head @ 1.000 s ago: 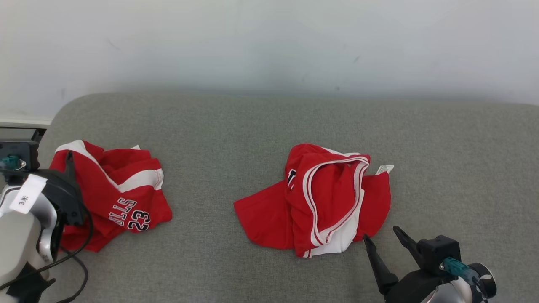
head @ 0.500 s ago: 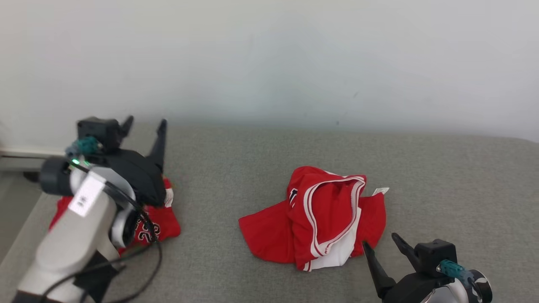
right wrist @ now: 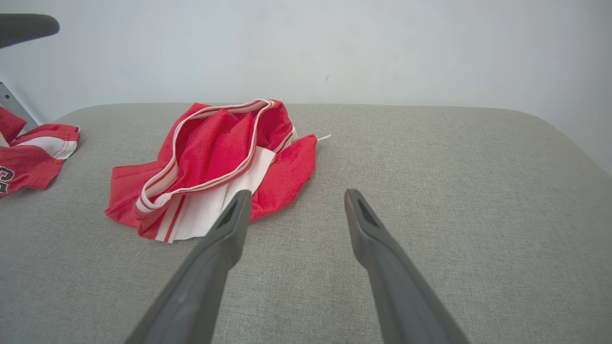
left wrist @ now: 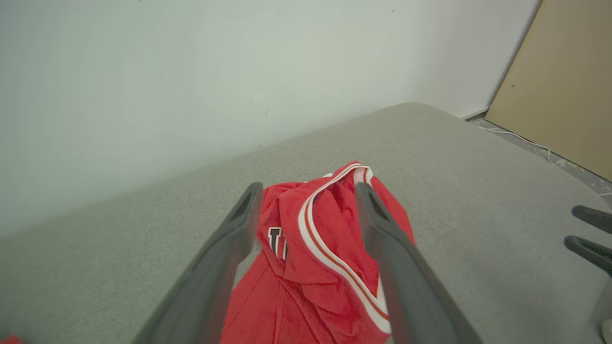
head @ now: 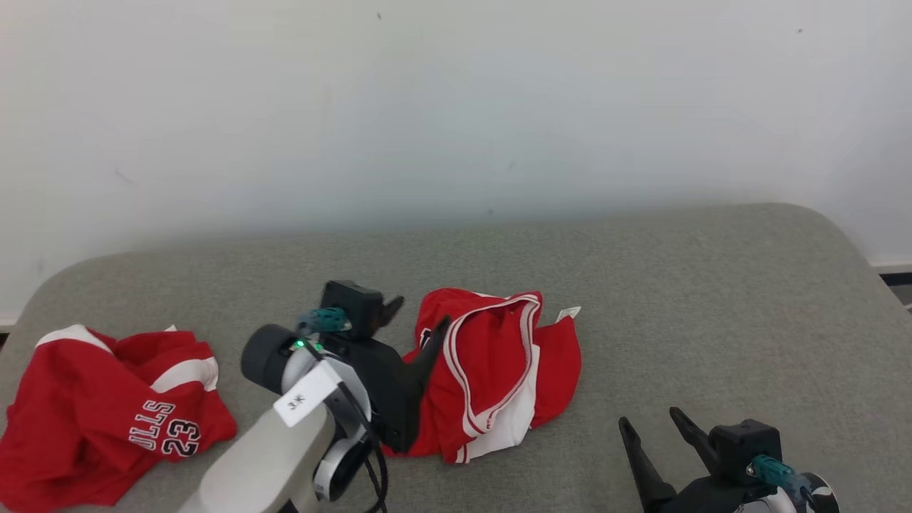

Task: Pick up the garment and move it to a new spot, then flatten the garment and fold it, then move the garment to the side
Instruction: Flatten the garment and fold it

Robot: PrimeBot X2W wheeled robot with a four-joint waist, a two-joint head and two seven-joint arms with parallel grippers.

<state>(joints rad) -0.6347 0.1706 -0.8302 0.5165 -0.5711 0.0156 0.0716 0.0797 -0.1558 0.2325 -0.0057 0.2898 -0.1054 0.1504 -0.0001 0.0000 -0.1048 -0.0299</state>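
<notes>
A crumpled red garment (head: 499,370) with white trim lies in the middle of the grey cushioned surface (head: 712,299). My left gripper (head: 419,315) hovers over its left part, open, with nothing between the fingers. In the left wrist view the garment (left wrist: 325,239) shows between and beyond the open left gripper (left wrist: 307,188). My right gripper (head: 648,418) is open near the front edge, right of the garment and apart from it. In the right wrist view the garment (right wrist: 215,138) lies ahead and left of the open right gripper (right wrist: 297,193).
A second red garment (head: 107,399) printed with "23" lies bunched at the left end, also seen as the red garment (right wrist: 33,153) at the far left. A pale wall backs the surface. A tan board (left wrist: 564,86) leans beyond the right end.
My left arm has swung from the "23" garment at the left over to the middle garment, jaws still open. The head camera has shifted. The right gripper has barely moved.
</notes>
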